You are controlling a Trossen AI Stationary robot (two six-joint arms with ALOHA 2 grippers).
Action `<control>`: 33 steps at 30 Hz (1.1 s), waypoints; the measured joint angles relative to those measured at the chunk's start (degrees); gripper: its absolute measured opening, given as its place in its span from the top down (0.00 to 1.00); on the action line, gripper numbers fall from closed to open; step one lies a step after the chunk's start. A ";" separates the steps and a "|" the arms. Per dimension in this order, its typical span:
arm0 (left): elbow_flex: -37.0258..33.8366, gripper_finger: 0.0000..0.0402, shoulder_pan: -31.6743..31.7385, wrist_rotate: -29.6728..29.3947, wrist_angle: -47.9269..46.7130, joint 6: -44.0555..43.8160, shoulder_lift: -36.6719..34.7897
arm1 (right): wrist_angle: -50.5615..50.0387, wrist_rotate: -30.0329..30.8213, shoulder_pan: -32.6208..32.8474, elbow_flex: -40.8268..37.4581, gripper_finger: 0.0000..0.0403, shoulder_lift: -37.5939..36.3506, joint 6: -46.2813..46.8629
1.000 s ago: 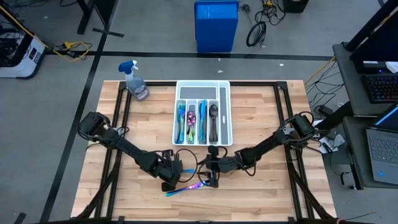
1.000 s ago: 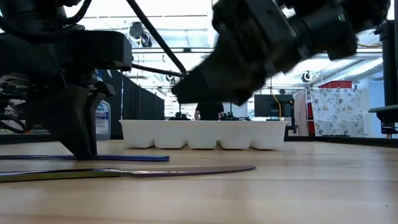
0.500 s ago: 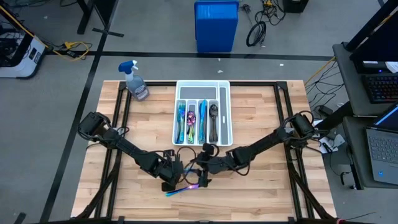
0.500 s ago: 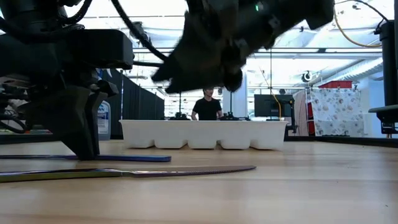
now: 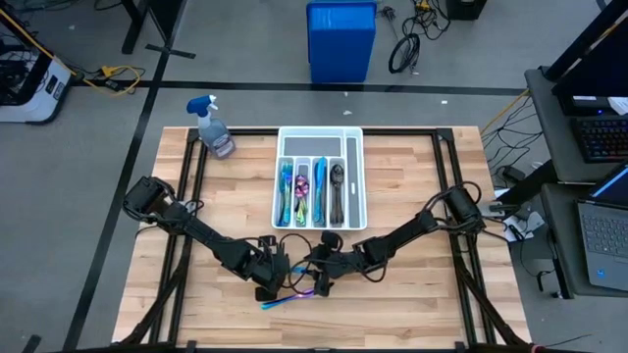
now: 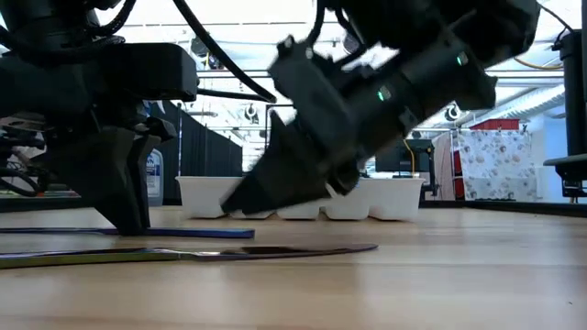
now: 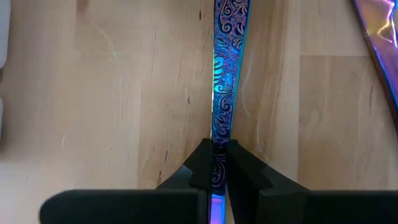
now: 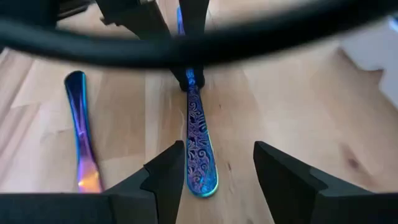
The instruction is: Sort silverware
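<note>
- Spray bottle [image 5: 214, 127] standing upper left of the high view, translucent with a blue trigger head, on the wooden table [image 5: 412, 304].
- Left gripper [image 5: 271, 288] sitting lower centre-left, fingers [image 7: 205, 163] pinched tight on the patterned utensil handle [image 7: 222, 74]; it's a slim flat metal strip, engraved swirl pattern, shining blue-to-purple, lying flat on the wood.
- Second piece, a knife [image 6: 183, 254], lying just beside it lower centre; smooth, iridescent purple-gold sheen, long thin blade.
- Right gripper [image 5: 319, 282] hovering lower centre, jaws partly open and gripping nothing, fingers [image 8: 165, 180] straddling the rounded end of the same patterned handle in the right wrist view.
- White tray [image 5: 356, 176] sitting upper centre, plastic, compartmented; teal, purple and dark cutlery lying lengthwise in its slots.
- Tabletop looking like pale planked wood, visible grain.
</note>
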 joint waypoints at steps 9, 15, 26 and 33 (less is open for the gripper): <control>0.00 0.96 0.02 -0.30 -0.09 0.11 -0.04 | 2.86 0.01 0.72 -0.02 0.56 2.73 -1.12; 0.18 0.96 0.02 -0.43 -0.42 0.07 -0.09 | 2.82 0.01 0.89 -0.02 0.56 2.73 -1.73; 1.66 0.96 0.06 -0.57 -1.17 0.40 -0.04 | 2.77 -0.04 1.05 -0.02 0.56 2.73 -3.20; 1.77 0.96 0.04 -0.58 -1.75 0.14 -0.04 | 2.34 -0.06 1.05 -0.02 0.56 3.05 -3.72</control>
